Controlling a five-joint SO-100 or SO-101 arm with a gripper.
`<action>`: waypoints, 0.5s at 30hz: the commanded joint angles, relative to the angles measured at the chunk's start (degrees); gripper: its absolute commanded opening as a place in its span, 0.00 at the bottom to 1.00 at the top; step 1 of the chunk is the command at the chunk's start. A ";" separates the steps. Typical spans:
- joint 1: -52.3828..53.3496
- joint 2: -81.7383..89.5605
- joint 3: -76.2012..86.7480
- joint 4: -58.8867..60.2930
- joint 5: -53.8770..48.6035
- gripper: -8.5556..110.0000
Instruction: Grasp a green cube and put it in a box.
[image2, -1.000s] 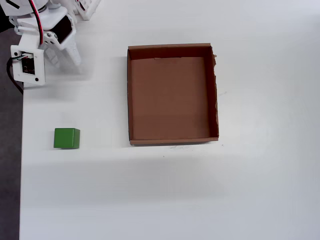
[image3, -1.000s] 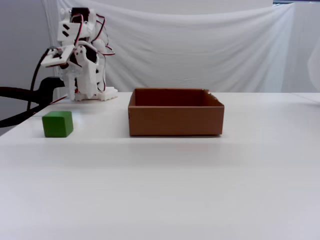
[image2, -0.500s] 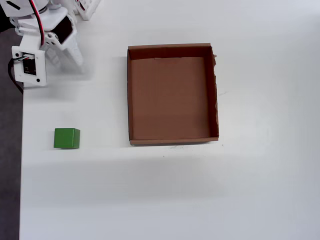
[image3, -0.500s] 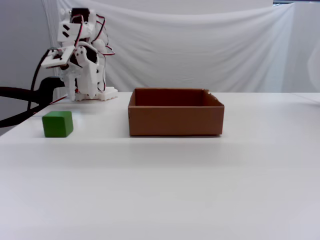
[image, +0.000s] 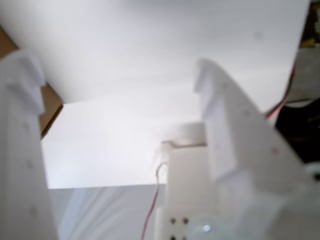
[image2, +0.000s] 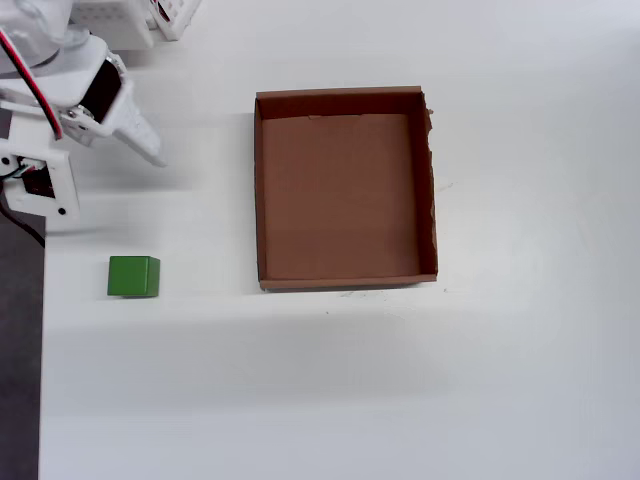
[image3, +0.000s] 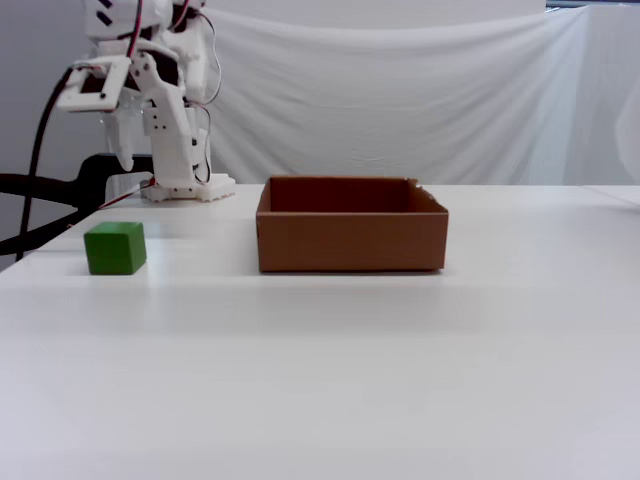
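The green cube (image2: 133, 276) (image3: 115, 248) sits alone on the white table, left of the box in both the overhead and fixed views. The box (image2: 258, 190) (image3: 350, 240) is an empty brown cardboard tray. My gripper (image2: 140, 150) (image3: 150, 160) hangs in the air near the arm's base, well behind and above the cube, touching nothing. In the wrist view the gripper (image: 115, 70) stands open, with white table, part of the arm's white base and the cloth backdrop showing between its two white fingers (image: 225, 125). A brown sliver of the box (image: 50, 107) shows at the left edge there. The cube is outside the wrist view.
The arm's white base (image3: 190, 188) stands at the back left corner of the table (image2: 400, 380). The table's left edge (image2: 42, 350) runs close beside the cube. A white cloth backdrop (image3: 400, 90) hangs behind the table.
The arm has risen and swung: the gripper sits higher in the fixed view and has shifted left and nearer the cube in the overhead view. Cube and box have not moved.
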 joint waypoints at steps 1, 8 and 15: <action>1.32 -5.45 -7.03 -3.69 -2.99 0.36; 3.34 -19.07 -16.61 -10.81 -6.94 0.36; 3.78 -30.50 -28.48 -9.93 -7.47 0.36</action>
